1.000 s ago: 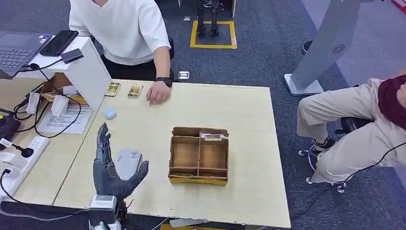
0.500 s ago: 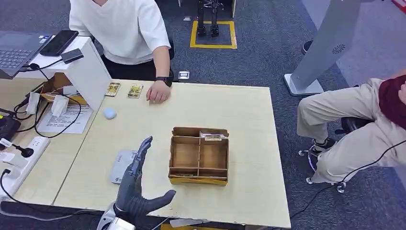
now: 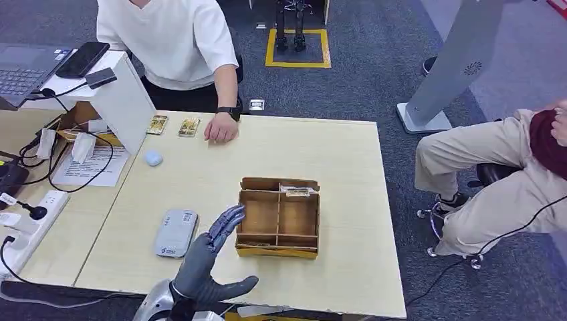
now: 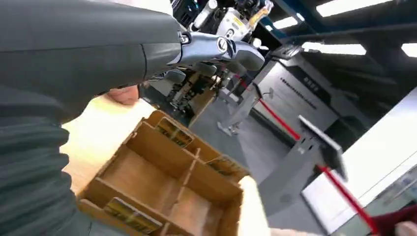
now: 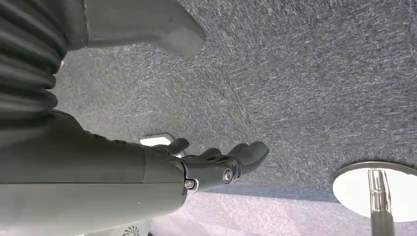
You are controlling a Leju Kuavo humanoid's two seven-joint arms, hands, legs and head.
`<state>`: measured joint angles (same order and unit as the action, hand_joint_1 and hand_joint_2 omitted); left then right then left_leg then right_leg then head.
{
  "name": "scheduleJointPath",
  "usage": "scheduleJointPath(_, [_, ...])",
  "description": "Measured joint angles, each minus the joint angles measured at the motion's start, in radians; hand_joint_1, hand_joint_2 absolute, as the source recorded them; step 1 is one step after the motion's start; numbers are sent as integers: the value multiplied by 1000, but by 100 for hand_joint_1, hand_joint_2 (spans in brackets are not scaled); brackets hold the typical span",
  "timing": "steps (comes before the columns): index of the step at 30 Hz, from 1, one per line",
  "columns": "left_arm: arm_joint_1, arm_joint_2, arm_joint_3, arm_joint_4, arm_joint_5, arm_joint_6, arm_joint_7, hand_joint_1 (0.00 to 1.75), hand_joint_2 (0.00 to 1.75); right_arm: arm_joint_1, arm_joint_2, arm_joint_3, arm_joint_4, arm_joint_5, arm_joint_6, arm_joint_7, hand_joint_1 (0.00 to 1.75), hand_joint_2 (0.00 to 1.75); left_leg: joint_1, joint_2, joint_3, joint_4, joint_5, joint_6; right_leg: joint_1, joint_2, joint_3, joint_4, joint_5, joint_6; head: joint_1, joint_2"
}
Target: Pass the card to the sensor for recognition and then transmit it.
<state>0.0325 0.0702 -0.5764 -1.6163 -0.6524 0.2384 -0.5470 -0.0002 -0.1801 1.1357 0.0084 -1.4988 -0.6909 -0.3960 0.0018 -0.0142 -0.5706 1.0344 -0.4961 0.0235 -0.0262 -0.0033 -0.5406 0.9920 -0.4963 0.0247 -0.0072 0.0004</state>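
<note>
Left hand (image 3: 212, 257) raised above the near edge of the wooden surface (image 3: 348, 154), fingers spread wide, holding nothing, between the grey card sensor (image 3: 175, 233) and the divided cardboard box (image 3: 279, 217). Cards (image 3: 297, 192) lying in the box's far right compartment; two more cards (image 3: 173, 126) beside a person's hand (image 3: 220, 128). Right hand (image 5: 216, 167) hanging over carpet, fingers apart, empty.

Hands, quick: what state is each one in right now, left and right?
Left hand: open, holding nothing, fingers spread beside the wooden box.
Right hand: open, holding nothing, hanging above the carpet.
</note>
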Motion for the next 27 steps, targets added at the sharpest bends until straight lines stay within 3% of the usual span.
scheduleJointPath(10, [-19, 9, -19, 24, -49, 17, 37, 0, 175, 0, 1, 0, 0, 0, 0, 1, 0, 175, 0, 0, 0, 0, 0, 0, 0, 0, 0, 0, 0, 0, 0, 0])
scheduleJointPath(23, [-53, 14, -52, 74, -316, 98, 224, 0, 175, 0, 2, 0, 0, -3, 0, 11, 0, 175, 0, 0, 0, 0, 0, 0, 0, 0, 0, 0, 0, 0, 0, 0])
scheduleJointPath(27, [-62, 14, -63, 92, -336, 101, 239, 0, 175, 0, 2, 0, 0, -8, 0, 15, 0, 175, 0, 0, 0, 0, 0, 0, 0, 0, 0, 0, 0, 0, 0, 0])
